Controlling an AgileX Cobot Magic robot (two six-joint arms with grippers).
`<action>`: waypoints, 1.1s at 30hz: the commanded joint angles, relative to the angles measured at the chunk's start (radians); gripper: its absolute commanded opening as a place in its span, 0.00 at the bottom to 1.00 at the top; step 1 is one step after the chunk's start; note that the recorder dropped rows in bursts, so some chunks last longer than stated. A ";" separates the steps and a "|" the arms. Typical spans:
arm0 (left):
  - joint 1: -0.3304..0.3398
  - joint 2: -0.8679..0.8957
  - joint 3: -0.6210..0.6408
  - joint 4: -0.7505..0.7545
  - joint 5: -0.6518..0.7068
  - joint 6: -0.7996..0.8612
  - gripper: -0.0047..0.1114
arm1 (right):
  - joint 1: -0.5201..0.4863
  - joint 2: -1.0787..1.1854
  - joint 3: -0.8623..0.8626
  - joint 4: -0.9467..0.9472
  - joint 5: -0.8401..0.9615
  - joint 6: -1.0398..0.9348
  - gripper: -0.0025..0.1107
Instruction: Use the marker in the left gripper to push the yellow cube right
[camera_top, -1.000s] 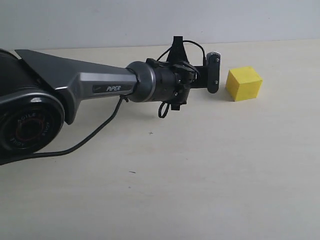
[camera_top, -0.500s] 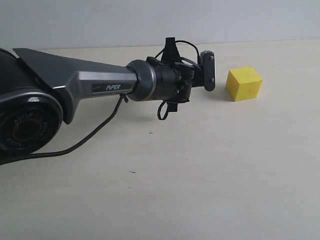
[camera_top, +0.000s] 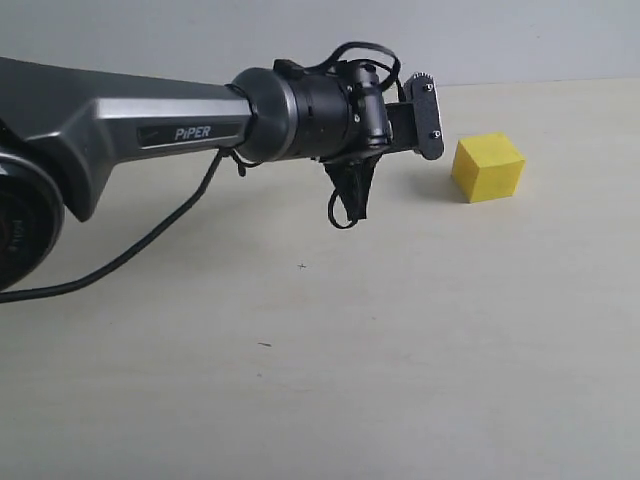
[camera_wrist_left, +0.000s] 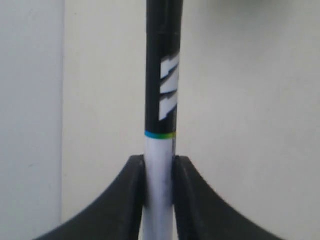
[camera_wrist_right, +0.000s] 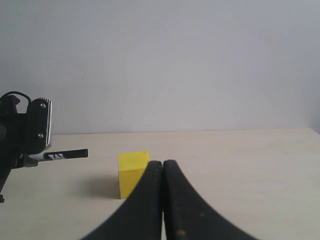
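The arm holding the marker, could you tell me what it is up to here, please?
The left claw is shut on the marker, gripping its white barrel. It hovers over the table just left of the yellow cube. The marker is clear of the cube, so the push to the right has not begun. The right claw is shut and empty, facing the cube.

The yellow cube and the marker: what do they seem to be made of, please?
The yellow cube looks like painted wood or dense plastic: matte, even faces with no glare, crisp edges; which one, the look leaves open. The marker seems plastic: a smooth, slightly glossy black section with printed white marks, a thin coloured ring, then a white barrel.
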 joint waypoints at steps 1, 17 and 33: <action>0.000 -0.027 -0.054 -0.201 0.139 0.206 0.04 | -0.005 -0.007 0.005 -0.002 -0.006 0.000 0.02; 0.004 0.107 -0.305 -0.447 0.248 0.288 0.04 | -0.005 -0.007 0.005 -0.002 -0.006 0.000 0.02; 0.002 0.241 -0.481 -0.441 0.216 0.109 0.04 | -0.005 -0.007 0.005 -0.002 -0.006 0.000 0.02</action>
